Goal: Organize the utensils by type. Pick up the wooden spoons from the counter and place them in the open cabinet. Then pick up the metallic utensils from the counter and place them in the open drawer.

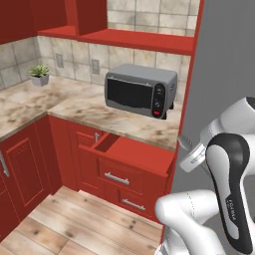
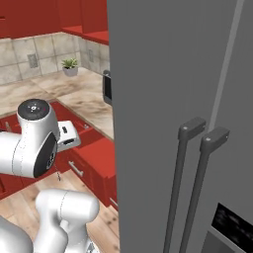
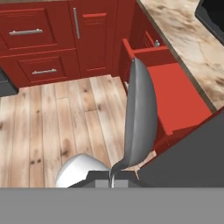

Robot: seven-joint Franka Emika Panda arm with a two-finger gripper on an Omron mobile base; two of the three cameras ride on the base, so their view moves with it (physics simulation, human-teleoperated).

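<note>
Hand view: gripper (image 3: 113, 175) is clamping the dark grey spoon (image 3: 141, 118) at frame centre; I'd centre it over the drawer (image 3: 175, 94), right, before releasing.

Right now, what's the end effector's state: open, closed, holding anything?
End effector: closed, holding the mostly dark grey metal spoon by its handle, bowl pointing away, above the open red drawer.

Claw (image 3: 113, 175) shut, pointing forward and down, white arm folded back.
</note>
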